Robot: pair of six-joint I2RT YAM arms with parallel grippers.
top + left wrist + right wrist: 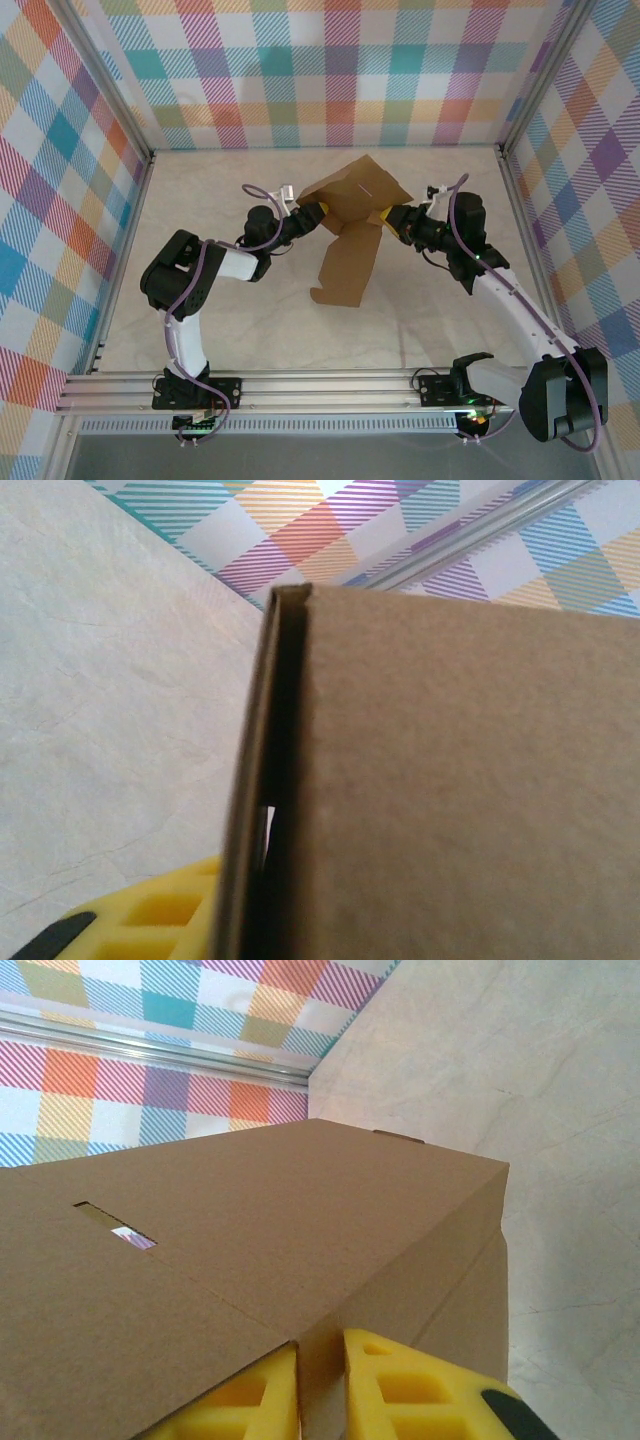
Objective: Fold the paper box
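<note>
Mid-table, I am holding the paper box up between my two arms. Its half-formed body is riding above the table, and one long flap is trailing down toward my bases.

My right gripper is narrowed onto the box, its yellow pads pinching a thin cardboard wall just under the top panel. My left gripper is sitting at the box's opposite edge. There one yellow finger is showing beside a doubled cardboard edge while the other is hidden behind the panel, so I cannot tell whether that side is gripping or standing free.

As I am judging it, the step in hand is squaring up the body before the long flap is closed. Doing it well means treating the right pinch as the anchor, firm but not creasing the wall. Any move on the left should run along the existing fold line rather than dragging the panel sideways. I am also watching the slot in the top panel, which likely needs to remain clear and undistorted for a tab.
</note>
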